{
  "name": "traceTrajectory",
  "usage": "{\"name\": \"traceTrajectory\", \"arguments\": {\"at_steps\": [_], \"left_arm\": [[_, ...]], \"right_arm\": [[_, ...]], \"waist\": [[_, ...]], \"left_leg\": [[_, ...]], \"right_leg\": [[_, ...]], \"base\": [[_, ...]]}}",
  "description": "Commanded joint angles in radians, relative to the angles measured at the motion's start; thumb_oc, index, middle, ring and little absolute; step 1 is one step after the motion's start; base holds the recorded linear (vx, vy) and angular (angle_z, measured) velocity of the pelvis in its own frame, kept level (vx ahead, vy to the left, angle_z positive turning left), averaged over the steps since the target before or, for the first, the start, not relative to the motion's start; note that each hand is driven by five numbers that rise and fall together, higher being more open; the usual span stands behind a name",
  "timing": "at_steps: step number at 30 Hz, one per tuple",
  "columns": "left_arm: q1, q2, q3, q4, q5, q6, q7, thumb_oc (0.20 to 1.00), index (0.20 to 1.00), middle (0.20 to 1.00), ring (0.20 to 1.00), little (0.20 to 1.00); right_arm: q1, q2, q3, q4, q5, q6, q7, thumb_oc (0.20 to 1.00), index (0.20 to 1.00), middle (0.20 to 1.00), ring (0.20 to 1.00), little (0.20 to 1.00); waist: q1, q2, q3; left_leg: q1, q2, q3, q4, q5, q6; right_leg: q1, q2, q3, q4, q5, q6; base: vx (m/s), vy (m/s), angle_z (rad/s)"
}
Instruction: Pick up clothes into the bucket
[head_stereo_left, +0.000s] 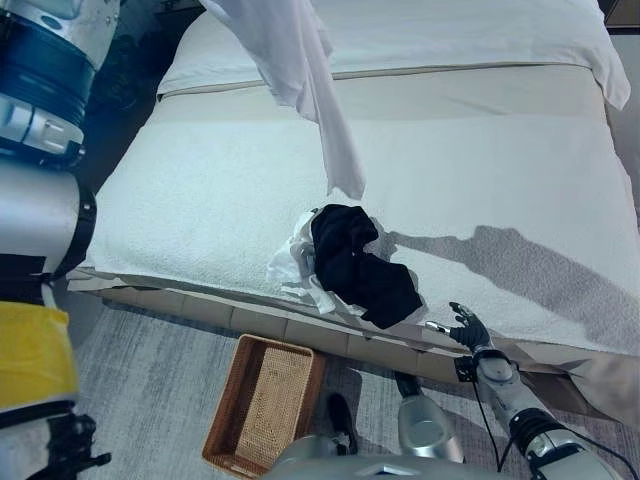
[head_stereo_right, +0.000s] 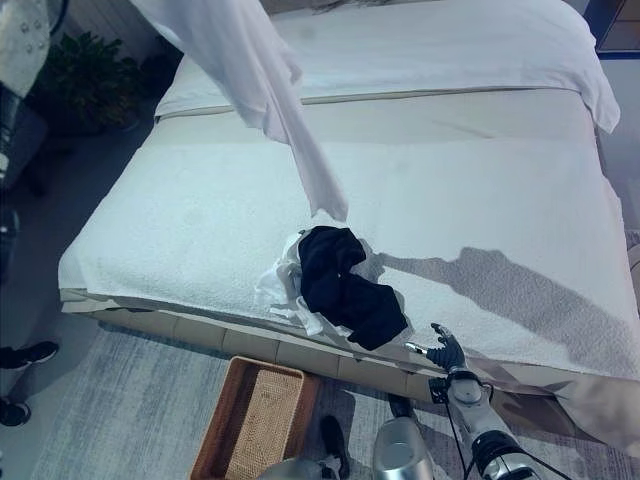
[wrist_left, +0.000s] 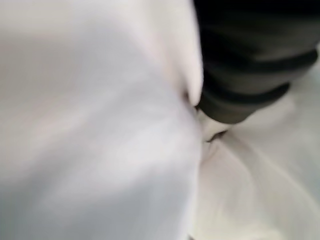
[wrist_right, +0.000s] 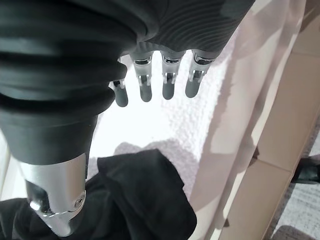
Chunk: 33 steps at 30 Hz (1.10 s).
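A white garment (head_stereo_left: 300, 70) hangs in the air above the bed, held up from beyond the top of the eye views. In the left wrist view the same white cloth (wrist_left: 100, 125) lies against my left hand (wrist_left: 250, 65), whose fingers are hidden. A black garment (head_stereo_left: 355, 262) lies crumpled on the bed's near edge, on top of a smaller white piece (head_stereo_left: 290, 262). My right hand (head_stereo_left: 468, 325) hovers open just right of the black garment (wrist_right: 135, 200), its fingers (wrist_right: 167, 87) straight and holding nothing. The wicker basket (head_stereo_left: 265, 405) stands on the floor below the bed's edge.
The bed (head_stereo_left: 480, 170) with its white cover spans most of the view, with a folded sheet (head_stereo_left: 450, 40) at the far end. A plant (head_stereo_right: 90, 65) stands off the bed's far left corner. A person's shoe (head_stereo_right: 25, 355) shows at the left on the grey carpet.
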Motion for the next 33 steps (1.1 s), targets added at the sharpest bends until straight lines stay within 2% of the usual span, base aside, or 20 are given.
{"name": "traceTrajectory", "arguments": {"at_steps": [1,8,9,11,12,13,16,17,18,19,20,21,22,23,24,28,29,30,33], "left_arm": [[-0.112,0.121,0.075,0.100,-0.051,-0.038,0.048,0.200,0.200,0.200,0.200,0.200],[-0.015,0.202,0.097,-0.006,-0.083,-0.054,-0.011,0.200,0.200,0.200,0.200,0.200],[0.047,0.253,0.108,-0.070,-0.050,-0.058,-0.023,0.200,0.200,0.200,0.200,0.200],[0.155,0.273,0.163,-0.154,-0.074,-0.076,-0.056,0.200,0.200,0.200,0.200,0.200],[0.221,0.301,0.187,-0.195,-0.042,-0.075,-0.057,0.200,0.200,0.200,0.200,0.200],[0.236,0.303,0.200,-0.204,-0.036,-0.074,-0.053,0.200,0.200,0.200,0.200,0.200],[0.527,0.353,0.377,-0.431,-0.032,-0.110,-0.072,0.200,0.200,0.200,0.200,0.200],[0.552,0.353,0.400,-0.442,-0.028,-0.108,-0.070,0.200,0.200,0.200,0.200,0.200],[0.705,0.374,0.497,-0.528,-0.006,-0.117,-0.080,0.200,0.200,0.200,0.200,0.200],[0.801,0.377,0.573,-0.578,0.001,-0.118,-0.081,0.200,0.200,0.200,0.200,0.200],[0.860,0.374,0.610,-0.602,-0.004,-0.121,-0.089,0.200,0.200,0.200,0.200,0.200],[0.884,0.373,0.632,-0.611,-0.003,-0.120,-0.089,0.200,0.200,0.200,0.200,0.200],[0.994,0.368,0.707,-0.667,0.010,-0.119,-0.096,0.200,0.200,0.200,0.200,0.200],[1.010,0.367,0.721,-0.673,0.012,-0.118,-0.096,0.200,0.200,0.200,0.200,0.200],[1.133,0.337,0.799,-0.731,0.003,-0.118,-0.124,0.200,0.200,0.200,0.200,0.200],[1.310,0.283,0.908,-0.804,0.000,-0.107,-0.162,0.200,0.200,0.200,0.200,0.200],[1.400,0.252,0.956,-0.838,0.011,-0.094,-0.187,0.200,0.200,0.200,0.200,0.200],[1.411,0.249,0.967,-0.844,0.011,-0.093,-0.187,0.200,0.200,0.200,0.200,0.200],[1.563,0.108,1.017,-0.873,0.012,-0.069,-0.242,0.200,0.200,0.200,0.200,0.200]], "right_arm": [[0.038,-0.005,0.002,0.010,0.008,-0.012,-0.012,1.000,1.000,1.000,1.000,1.000],[0.067,-0.003,-0.008,0.038,-0.004,-0.003,-0.002,1.000,1.000,1.000,1.000,1.000],[0.075,-0.001,-0.018,0.045,-0.011,-0.006,0.000,1.000,1.000,1.000,1.000,1.000],[0.075,0.012,-0.024,0.046,-0.018,-0.004,0.005,1.000,1.000,1.000,1.000,1.000],[0.073,0.009,-0.022,0.045,-0.029,-0.002,0.004,1.000,1.000,1.000,1.000,1.000],[0.073,0.007,-0.020,0.045,-0.029,-0.002,0.004,1.000,1.000,1.000,1.000,1.000],[0.075,0.018,-0.045,0.037,-0.041,-0.003,0.005,1.000,1.000,1.000,1.000,1.000],[0.077,0.013,-0.042,0.037,-0.041,-0.003,0.005,1.000,1.000,1.000,1.000,1.000],[0.081,0.022,-0.061,0.039,-0.044,-0.003,0.001,1.000,1.000,1.000,1.000,1.000],[0.084,0.016,-0.061,0.039,-0.044,-0.005,0.001,1.000,1.000,1.000,1.000,1.000],[0.088,0.023,-0.072,0.042,-0.045,-0.005,0.000,1.000,1.000,1.000,1.000,1.000],[0.088,0.019,-0.068,0.042,-0.046,-0.005,0.000,1.000,1.000,1.000,1.000,1.000],[0.090,0.027,-0.074,0.059,-0.049,-0.004,-0.002,1.000,1.000,1.000,1.000,1.000],[0.090,0.025,-0.071,0.059,-0.050,-0.004,-0.002,1.000,1.000,1.000,1.000,1.000],[0.099,0.037,-0.080,0.067,-0.057,-0.004,0.001,1.000,1.000,1.000,1.000,1.000],[0.105,0.044,-0.075,0.083,-0.068,-0.002,0.000,1.000,1.000,1.000,1.000,1.000],[0.110,0.050,-0.081,0.082,-0.079,-0.002,0.000,1.000,1.000,1.000,1.000,1.000],[0.110,0.048,-0.078,0.082,-0.079,-0.002,0.000,1.000,1.000,1.000,1.000,1.000],[0.110,0.054,-0.082,0.090,-0.098,-0.002,0.003,1.000,1.000,1.000,1.000,1.000]], "waist": [[0.028,-0.055,-0.093],[0.061,-0.067,-0.115],[0.077,-0.077,-0.117],[0.094,-0.095,-0.113],[0.105,-0.100,-0.111],[0.103,-0.097,-0.112],[0.142,-0.135,-0.101],[0.139,-0.130,-0.102],[0.163,-0.154,-0.096],[0.164,-0.153,-0.096],[0.177,-0.166,-0.092],[0.173,-0.162,-0.093],[0.188,-0.175,-0.087],[0.184,-0.173,-0.088],[0.205,-0.190,-0.076],[0.215,-0.201,-0.056],[0.232,-0.212,-0.035],[0.228,-0.210,-0.036],[0.248,-0.227,0.012]], "left_leg": [[0.003,0.000,-0.043,0.099,-0.104,-0.024],[0.029,0.005,-0.070,0.092,-0.104,-0.029],[0.032,0.006,-0.081,0.093,-0.102,-0.032],[0.030,0.009,-0.089,0.094,-0.100,-0.035],[0.028,0.010,-0.095,0.095,-0.097,-0.036],[0.028,0.010,-0.095,0.096,-0.097,-0.036],[0.013,0.013,-0.120,0.099,-0.090,-0.038],[0.013,0.013,-0.120,0.099,-0.090,-0.038],[0.005,0.015,-0.133,0.101,-0.088,-0.039],[0.003,0.016,-0.138,0.102,-0.088,-0.039],[0.000,0.017,-0.145,0.104,-0.089,-0.039],[0.000,0.017,-0.145,0.104,-0.089,-0.039],[-0.005,0.017,-0.155,0.109,-0.090,-0.039],[-0.006,0.017,-0.155,0.110,-0.090,-0.039],[-0.015,0.017,-0.168,0.119,-0.090,-0.040],[-0.037,0.014,-0.188,0.137,-0.092,-0.040],[-0.055,0.012,-0.201,0.151,-0.091,-0.040],[-0.057,0.012,-0.201,0.154,-0.092,-0.040],[-0.099,0.008,-0.226,0.189,-0.091,-0.040]], "right_leg": [[0.078,-0.092,-0.025,0.045,-0.102,0.088],[0.131,-0.087,-0.055,0.025,-0.113,0.083],[0.145,-0.087,-0.067,0.019,-0.115,0.081],[0.154,-0.083,-0.080,0.013,-0.116,0.078],[0.156,-0.081,-0.086,0.008,-0.115,0.074],[0.158,-0.081,-0.087,0.008,-0.115,0.074],[0.156,-0.072,-0.108,0.002,-0.114,0.066],[0.156,-0.072,-0.108,0.003,-0.114,0.066],[0.157,-0.067,-0.118,0.003,-0.114,0.062],[0.158,-0.067,-0.121,0.003,-0.115,0.062],[0.158,-0.065,-0.126,0.003,-0.114,0.061],[0.158,-0.065,-0.126,0.003,-0.115,0.061],[0.158,-0.062,-0.131,0.005,-0.115,0.058],[0.158,-0.063,-0.131,0.005,-0.115,0.058],[0.156,-0.059,-0.140,0.011,-0.117,0.054],[0.143,-0.059,-0.150,0.024,-0.120,0.050],[0.132,-0.058,-0.157,0.034,-0.121,0.046],[0.131,-0.058,-0.158,0.035,-0.122,0.046],[0.103,-0.059,-0.170,0.060,-0.126,0.040]], "base": [[0.08,-0.036,0.03],[0.04,-0.037,0.14],[-0.01,-0.034,0.17],[-0.03,-0.040,0.24],[-0.03,-0.029,0.27],[-0.04,-0.036,0.22],[-0.05,-0.043,0.17],[-0.03,-0.038,0.12],[-0.03,-0.026,0.22],[-0.04,-0.040,0.28],[-0.02,-0.016,0.26],[-0.02,-0.028,0.19],[-0.01,-0.014,0.15],[-0.04,-0.026,0.13],[-0.04,-0.013,0.10],[-0.06,-0.017,0.18],[-0.06,-0.010,0.20],[-0.08,-0.012,0.18],[-0.09,-0.008,0.24]]}}
